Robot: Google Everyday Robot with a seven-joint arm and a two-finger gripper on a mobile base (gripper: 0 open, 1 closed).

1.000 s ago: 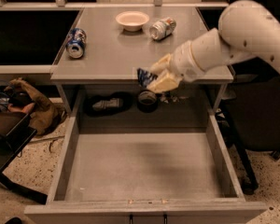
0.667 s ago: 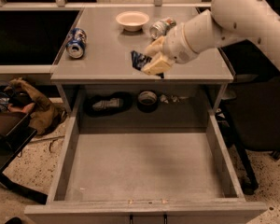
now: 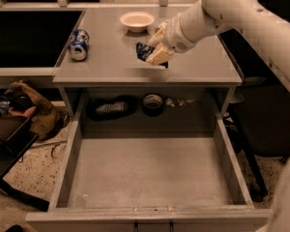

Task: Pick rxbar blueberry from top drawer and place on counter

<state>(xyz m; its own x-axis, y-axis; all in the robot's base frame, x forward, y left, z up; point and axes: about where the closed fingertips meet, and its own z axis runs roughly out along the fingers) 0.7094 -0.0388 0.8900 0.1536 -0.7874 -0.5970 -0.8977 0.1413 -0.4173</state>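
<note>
A grey counter (image 3: 106, 66) carries a pale bowl (image 3: 137, 21) at the back and a blue can (image 3: 79, 37) lying on its left side. The gripper (image 3: 153, 54) sits low over the counter's front middle, its fingers closed on the bar (image 3: 143, 50), which sticks out to the left. Whether the bar touches the surface is unclear. Below, the drawer (image 3: 150, 173) stands pulled out, and a tape roll (image 3: 153, 103) rests on the dark shelf (image 3: 193, 117) behind it.

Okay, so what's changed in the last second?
The gripper, clamped on the dark blue crinkled snack bar, carried it from the front edge of the grey counter to farther back above it. The open grey drawer, white bowl and blue soda can stayed put.
</note>
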